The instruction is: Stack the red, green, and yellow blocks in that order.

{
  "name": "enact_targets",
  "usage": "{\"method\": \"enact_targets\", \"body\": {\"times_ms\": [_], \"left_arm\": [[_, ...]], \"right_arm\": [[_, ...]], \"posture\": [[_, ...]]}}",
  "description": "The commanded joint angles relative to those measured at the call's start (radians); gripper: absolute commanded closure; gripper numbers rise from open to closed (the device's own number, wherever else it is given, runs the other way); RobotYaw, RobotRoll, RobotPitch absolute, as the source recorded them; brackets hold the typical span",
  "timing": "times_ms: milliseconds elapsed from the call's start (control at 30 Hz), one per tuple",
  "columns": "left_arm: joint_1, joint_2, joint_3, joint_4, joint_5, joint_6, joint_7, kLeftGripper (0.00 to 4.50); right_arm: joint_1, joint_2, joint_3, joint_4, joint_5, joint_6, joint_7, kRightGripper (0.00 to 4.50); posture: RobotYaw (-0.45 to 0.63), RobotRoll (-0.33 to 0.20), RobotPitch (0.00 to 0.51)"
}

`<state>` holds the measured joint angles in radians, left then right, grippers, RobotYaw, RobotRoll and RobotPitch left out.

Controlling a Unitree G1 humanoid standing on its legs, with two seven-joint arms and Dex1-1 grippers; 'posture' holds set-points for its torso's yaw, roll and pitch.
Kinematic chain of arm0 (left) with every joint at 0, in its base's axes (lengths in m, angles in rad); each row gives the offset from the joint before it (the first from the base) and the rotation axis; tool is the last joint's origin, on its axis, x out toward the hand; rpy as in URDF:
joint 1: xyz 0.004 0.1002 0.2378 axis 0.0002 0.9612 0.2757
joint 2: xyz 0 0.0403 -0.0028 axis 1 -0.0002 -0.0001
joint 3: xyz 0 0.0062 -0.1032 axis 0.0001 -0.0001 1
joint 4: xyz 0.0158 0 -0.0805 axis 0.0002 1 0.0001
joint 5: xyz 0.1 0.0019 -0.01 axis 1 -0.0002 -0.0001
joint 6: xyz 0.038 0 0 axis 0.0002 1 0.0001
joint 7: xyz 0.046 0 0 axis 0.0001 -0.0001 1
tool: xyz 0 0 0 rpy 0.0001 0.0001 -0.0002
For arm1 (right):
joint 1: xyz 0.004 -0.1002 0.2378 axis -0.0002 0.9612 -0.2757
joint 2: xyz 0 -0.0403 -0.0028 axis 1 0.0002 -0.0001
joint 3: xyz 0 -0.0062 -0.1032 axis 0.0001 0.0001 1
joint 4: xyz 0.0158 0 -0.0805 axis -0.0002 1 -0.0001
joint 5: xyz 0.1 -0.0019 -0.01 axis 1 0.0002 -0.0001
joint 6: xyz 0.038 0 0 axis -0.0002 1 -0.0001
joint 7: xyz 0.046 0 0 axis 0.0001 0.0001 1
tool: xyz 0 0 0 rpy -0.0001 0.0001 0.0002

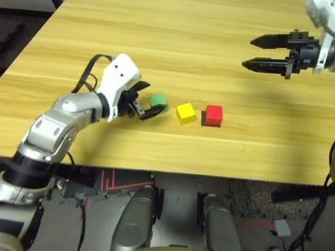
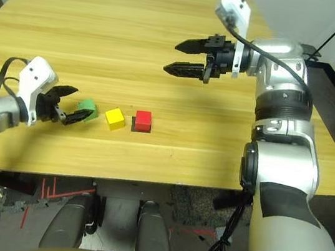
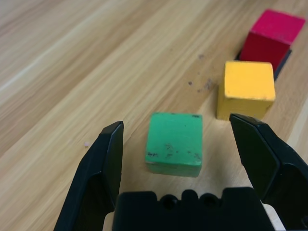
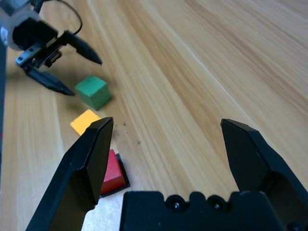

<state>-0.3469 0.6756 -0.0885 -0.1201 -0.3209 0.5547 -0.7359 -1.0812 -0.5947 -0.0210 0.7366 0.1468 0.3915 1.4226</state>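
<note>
Three cubes lie in a short row near the front edge of the wooden bench (image 1: 187,34): the green block (image 1: 157,102) on the robot's left, the yellow block (image 1: 186,112) in the middle, and the red block (image 1: 213,115) on the right, seated on a flat black square patch (image 3: 284,58). None is stacked yet, and each rests apart from its neighbour, the yellow one just beside the red. The red cube's place on the patch suggests it is the base of the tower, so the green one would go on it next. That fits the left pincer (image 1: 148,100), which sits low at the bench with its fingers spread wide and released, still above and short of the green block; in the left wrist view the cube lies squarely between the two black tips, lined up for a clamp. The right pincer (image 1: 256,53) hangs well above and behind the row, likewise spread and grasping nothing, apparently held out of the way so the left arm has room to work.
</note>
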Motion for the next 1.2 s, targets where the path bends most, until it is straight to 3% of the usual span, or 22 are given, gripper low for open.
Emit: {"method": "enact_targets", "body": {"times_ms": [33, 267, 367, 533, 567, 800, 933, 1200], "left_arm": [[-0.029, -0.015, -0.041, 0.086, 0.047, -0.055, -0.038, 0.00], [-0.076, -0.051, -0.072, 0.221, 0.121, -0.110, -0.052, 0.00], [-0.092, -0.063, -0.063, 0.221, 0.129, -0.067, -0.041, 0.61], [-0.104, -0.029, -0.070, 0.154, 0.123, 0.028, -0.082, 2.32], [-0.118, -0.020, -0.063, 0.122, 0.108, 0.066, -0.093, 2.46], [-0.318, -0.014, -0.060, 0.003, 0.021, 0.233, -0.177, 2.45], [-0.427, -0.072, -0.109, 0.014, -0.024, 0.265, -0.232, 2.45], [-0.528, -0.216, -0.218, 0.269, 0.039, 0.056, -0.334, 2.45]], "right_arm": [[0.065, -0.023, -0.035, -0.126, 0.053, 0.065, -0.052, 0.01], [0.182, -0.040, -0.064, -0.318, 0.126, 0.163, -0.145, 0.01], [0.203, -0.045, -0.066, -0.349, 0.145, 0.177, -0.170, 0.00], [0.208, -0.048, -0.061, -0.352, 0.164, 0.171, -0.195, 0.00], [0.208, -0.048, -0.059, -0.349, 0.166, 0.167, -0.200, 0.00], [0.228, -0.064, -0.048, -0.344, 0.172, 0.163, -0.195, 0.00], [0.288, -0.074, -0.044, -0.371, 0.182, 0.177, -0.178, 0.00], [0.423, -0.072, -0.049, -0.502, 0.244, 0.212, -0.180, 0.00]], "posture": [[0.27, -0.167, 0.058], [0.22, -0.147, 0.060], [0.22, -0.144, 0.061], [0.23, -0.138, 0.065], [0.23, -0.135, 0.065], [0.24, -0.127, 0.065], [0.23, -0.123, 0.068], [0.17, -0.119, 0.072]]}}
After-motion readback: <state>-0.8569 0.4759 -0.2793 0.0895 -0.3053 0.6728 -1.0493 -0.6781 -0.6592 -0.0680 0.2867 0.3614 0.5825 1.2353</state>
